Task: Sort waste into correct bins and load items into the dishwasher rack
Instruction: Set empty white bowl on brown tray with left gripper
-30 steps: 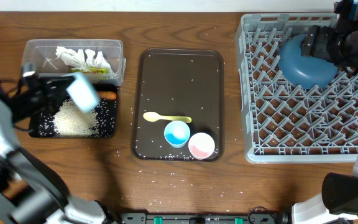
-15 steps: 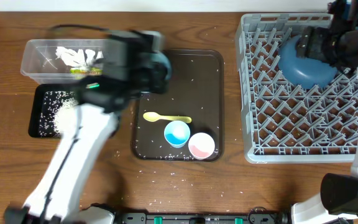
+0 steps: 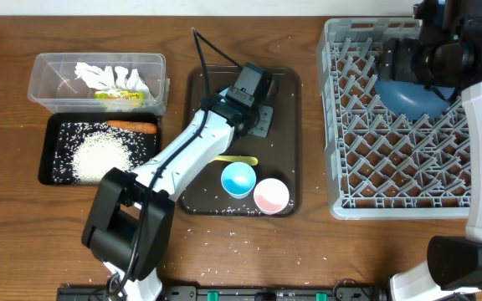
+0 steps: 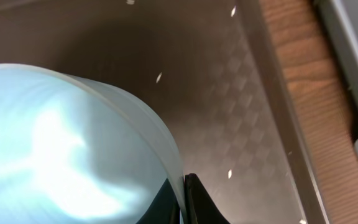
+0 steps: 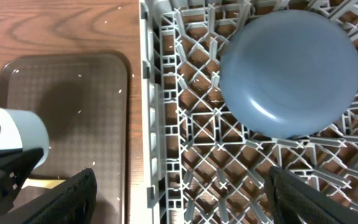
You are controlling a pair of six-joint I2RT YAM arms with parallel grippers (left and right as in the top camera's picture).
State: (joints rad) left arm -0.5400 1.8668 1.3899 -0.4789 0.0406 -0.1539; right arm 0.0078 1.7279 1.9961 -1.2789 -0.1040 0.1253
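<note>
Left gripper [image 4: 183,200] pinched shut on rim of light-blue bowl [image 4: 61,143], bowl over brown serving tray [image 3: 287,159]. Right gripper [image 5: 185,199] spread wide, holding nothing, hovers above dark-blue bowl [image 5: 289,71], which lies upside down in far part of dishwasher rack [image 3: 408,176].

Robotics lab, mock kitchen clean-up: robot arm [image 3: 178,159] over wooden desk [image 3: 23,234], grey dishwasher rack [image 3: 392,167] right, brown tray [image 3: 283,142] centre.
</note>
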